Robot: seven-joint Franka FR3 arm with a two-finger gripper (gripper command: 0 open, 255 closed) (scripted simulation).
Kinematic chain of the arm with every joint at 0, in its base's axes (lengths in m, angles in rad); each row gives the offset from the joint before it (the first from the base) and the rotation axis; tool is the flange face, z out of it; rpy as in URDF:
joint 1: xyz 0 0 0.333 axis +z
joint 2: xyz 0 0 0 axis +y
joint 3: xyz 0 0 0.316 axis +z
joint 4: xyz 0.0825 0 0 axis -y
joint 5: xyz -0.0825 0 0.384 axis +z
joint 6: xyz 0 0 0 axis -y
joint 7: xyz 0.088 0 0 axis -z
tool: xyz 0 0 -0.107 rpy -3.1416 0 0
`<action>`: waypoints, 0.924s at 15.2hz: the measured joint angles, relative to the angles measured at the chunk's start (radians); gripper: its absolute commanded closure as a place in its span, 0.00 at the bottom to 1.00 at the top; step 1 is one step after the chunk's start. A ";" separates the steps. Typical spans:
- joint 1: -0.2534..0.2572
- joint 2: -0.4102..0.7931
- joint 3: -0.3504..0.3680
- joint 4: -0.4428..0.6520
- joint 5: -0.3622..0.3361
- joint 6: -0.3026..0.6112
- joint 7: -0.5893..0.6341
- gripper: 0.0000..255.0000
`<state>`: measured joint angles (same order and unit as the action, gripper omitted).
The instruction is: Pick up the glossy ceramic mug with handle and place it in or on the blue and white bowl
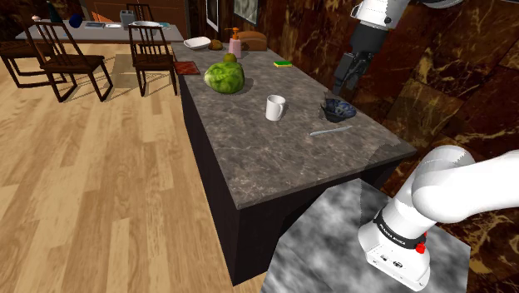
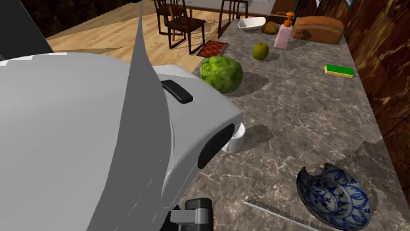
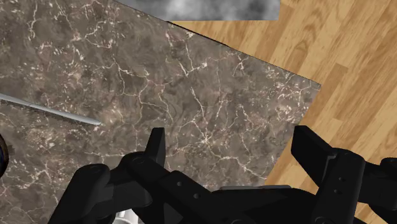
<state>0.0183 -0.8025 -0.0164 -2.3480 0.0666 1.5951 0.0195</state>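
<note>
Hovering above the counter [image 1: 274, 158] | pincer [image 1: 343, 81] wide open, empty; white mug [image 1: 274, 107] lower, well apart; blue-and-white bowl [image 1: 338, 109] farther off

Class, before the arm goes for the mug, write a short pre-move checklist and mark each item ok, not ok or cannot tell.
1. Black claw open and empty: ok.
2. Glossy white mug with handle upright on the dark marble counter: ok.
3. Claw lined up over the mug: not ok; it hangs off to one side of it.
4. Bowl empty to receive the mug: ok.
5. Thin grey utensil apart from the mug: ok; it lies beside the bowl.
</note>
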 measured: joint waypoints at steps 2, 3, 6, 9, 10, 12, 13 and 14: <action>-0.002 0.013 -0.006 0.002 -0.004 0.010 -0.007 0.00; -0.004 0.033 -0.014 0.002 -0.009 0.028 -0.016 0.00; -0.015 0.116 -0.048 0.012 -0.028 0.094 -0.058 0.00; -0.019 0.215 -0.070 0.040 -0.036 0.161 -0.085 0.00; -0.022 0.243 -0.081 0.039 -0.040 0.186 -0.099 0.00; -0.023 0.319 -0.097 0.074 -0.040 0.226 -0.118 0.00; -0.025 0.353 -0.105 0.089 -0.041 0.242 -0.129 0.00; -0.028 0.389 -0.118 0.103 -0.043 0.262 -0.146 0.00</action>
<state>-0.0101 -0.4135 -0.1345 -2.2454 0.0239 1.8576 -0.1263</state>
